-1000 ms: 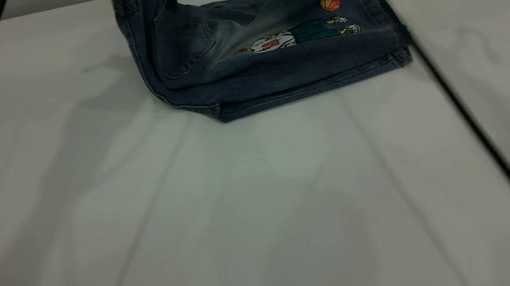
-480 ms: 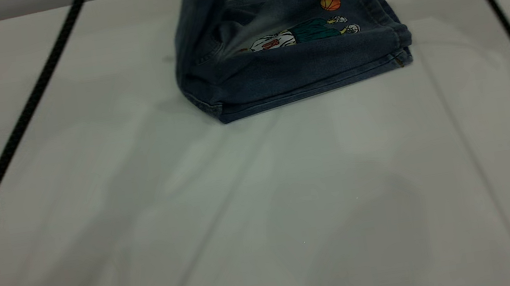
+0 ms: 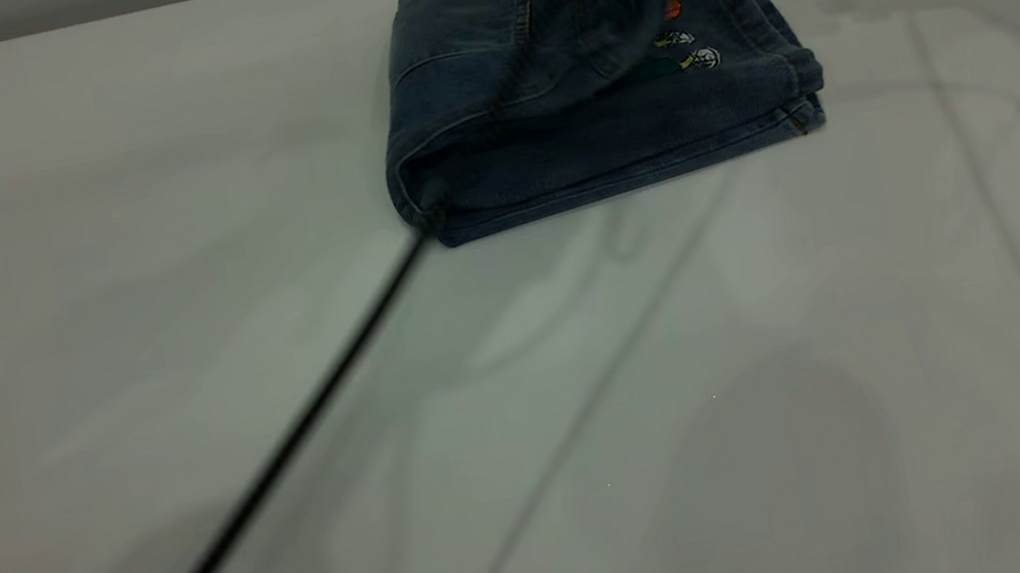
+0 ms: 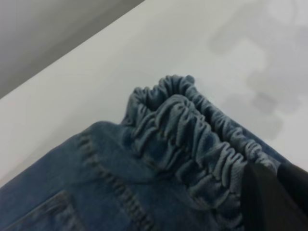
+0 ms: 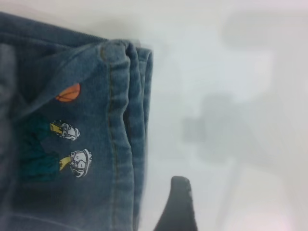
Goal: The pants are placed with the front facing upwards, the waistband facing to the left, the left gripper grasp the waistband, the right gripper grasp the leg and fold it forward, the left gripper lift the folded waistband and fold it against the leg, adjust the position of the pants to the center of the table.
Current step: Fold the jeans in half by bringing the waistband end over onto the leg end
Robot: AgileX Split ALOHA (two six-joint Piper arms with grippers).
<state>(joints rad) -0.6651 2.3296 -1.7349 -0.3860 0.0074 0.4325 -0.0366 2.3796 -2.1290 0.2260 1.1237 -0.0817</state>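
Here the second fold is in hand: the pants (image 3: 605,110) lie at the far side of the table (image 3: 286,411), right of its middle, already doubled lengthwise, and their waist end is raised and hanging over the leg end, partly covering the cartoon print (image 3: 687,48). In the left wrist view the ruffled waistband (image 4: 192,139) is pinched by the left gripper (image 4: 276,199), its dark finger (image 4: 264,202) pressed against the gathered denim, so that claw is clenched on the band; in the exterior view the gripper itself is above the picture's top edge, with only its cable (image 3: 274,463) crossing the table. The right gripper (image 5: 179,207) hangs over bare table just beside the hemmed leg end (image 5: 130,134); only one dark fingertip (image 5: 179,202) shows and it touches no cloth, and its jaws are spread. I judge the next move calls for lowering the waistband onto the leg, edges roughly matched, then letting go. Sliding the bundle to the table's centre is not yet done.
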